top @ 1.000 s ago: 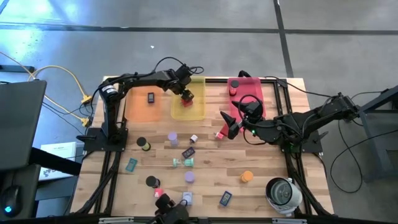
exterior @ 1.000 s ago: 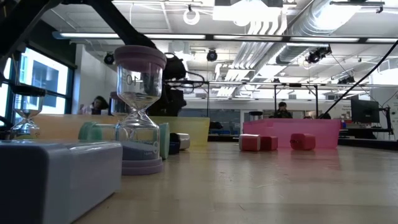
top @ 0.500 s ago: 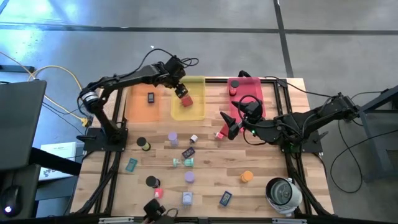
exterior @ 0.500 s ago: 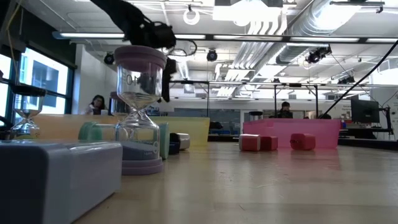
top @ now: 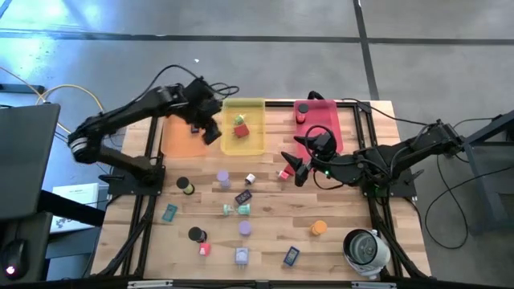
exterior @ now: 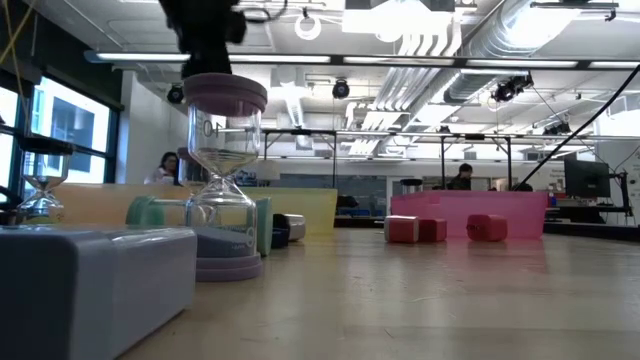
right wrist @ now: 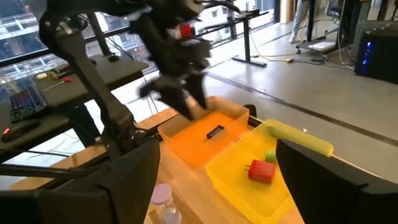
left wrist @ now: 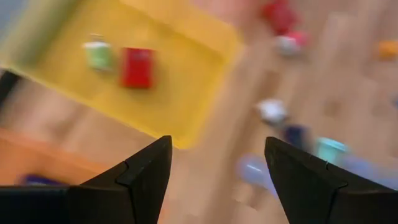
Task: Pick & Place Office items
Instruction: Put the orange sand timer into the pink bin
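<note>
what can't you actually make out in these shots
- Left wrist view: small pieces on the bare wood are motion-blurred; their kinds are unreadable.
- Low view: the lavender hourglass and grey block up close hide most of the table behind them.
- High view: markings on the dark rectangle in the orange tray are too small.

Robotics lab / open-plan workshop. Evidence: wooden table in a black metal frame w/ two arms bolted on, set on bare concrete floor; yellow cable running across floor. Low view: exposed ceiling ducts, pipes, strip lights, more frame rigs behind, monitor, people seated at desks. Right wrist view: standing desk, keyboard, big windows.
</note>
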Robot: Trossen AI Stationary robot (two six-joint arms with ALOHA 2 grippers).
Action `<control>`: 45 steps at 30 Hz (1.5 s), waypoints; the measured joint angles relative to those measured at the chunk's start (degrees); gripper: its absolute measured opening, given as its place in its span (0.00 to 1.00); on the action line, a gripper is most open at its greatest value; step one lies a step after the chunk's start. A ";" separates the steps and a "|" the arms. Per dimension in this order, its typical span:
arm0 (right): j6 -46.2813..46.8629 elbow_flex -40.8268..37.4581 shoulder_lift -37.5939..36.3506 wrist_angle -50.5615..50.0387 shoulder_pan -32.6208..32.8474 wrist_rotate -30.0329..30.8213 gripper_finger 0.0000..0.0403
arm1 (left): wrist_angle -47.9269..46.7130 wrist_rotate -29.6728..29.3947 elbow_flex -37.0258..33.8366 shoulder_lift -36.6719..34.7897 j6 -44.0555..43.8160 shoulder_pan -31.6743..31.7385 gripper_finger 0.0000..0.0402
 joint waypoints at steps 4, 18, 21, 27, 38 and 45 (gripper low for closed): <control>-0.04 0.00 0.00 -0.77 0.00 -0.02 0.77 | -3.40 4.03 0.02 -4.63 -2.15 -3.42 0.62; 0.36 0.00 -0.09 -10.58 0.00 -13.24 0.77 | -5.93 3.98 0.02 -8.12 -7.44 -19.03 0.62; 0.52 0.00 -0.50 -10.99 0.04 -14.95 0.77 | -5.91 3.90 0.00 -8.05 -9.79 -21.96 0.62; 4.02 0.00 -0.48 -13.03 0.00 -23.90 0.77 | -5.91 -0.10 0.00 -8.05 -14.25 -27.55 0.62; 16.37 7.01 -1.31 -28.51 2.04 -47.10 0.77 | -4.80 -4.57 -0.03 -7.79 -22.84 -37.69 0.62; 27.61 9.03 -1.14 -37.30 5.49 -57.68 0.77 | -4.81 -10.29 -0.05 -6.96 -28.26 -43.70 0.62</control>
